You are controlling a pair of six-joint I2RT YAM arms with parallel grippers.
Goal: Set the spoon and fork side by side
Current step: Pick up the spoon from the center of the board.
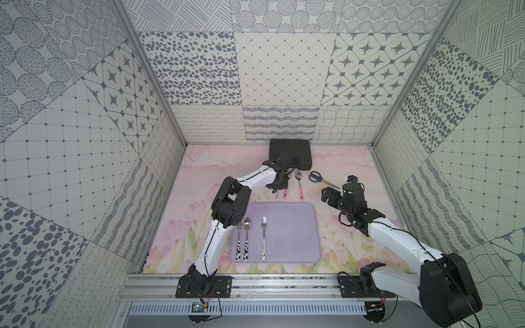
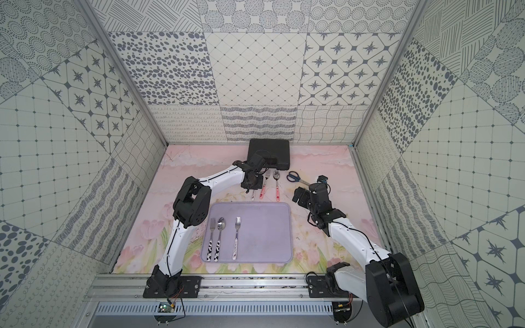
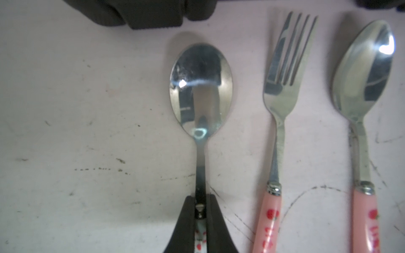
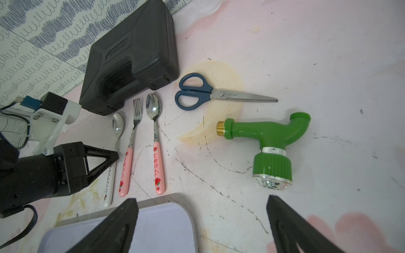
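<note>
Your left tool (image 3: 200, 202) is clenched on the neck of the white-handled spoon (image 3: 200, 87). The spoon lies on the table (image 3: 87, 131) just beside the pink fork (image 3: 282, 87), beyond the tray (image 1: 289, 227). The white-handled fork (image 1: 264, 235) lies on the tray. Your right tool (image 4: 201, 199) hangs released, spread wide, near the tray's far corner.

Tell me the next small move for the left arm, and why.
Probably a short straight lift. The left gripper is shut on the neck of the white-handled steel spoon, which lies flat on the pink mat close beside a pink-handled steel fork. The white-handled fork waits on the lilac rectangular tray, so clearing the mat comes first.
</note>
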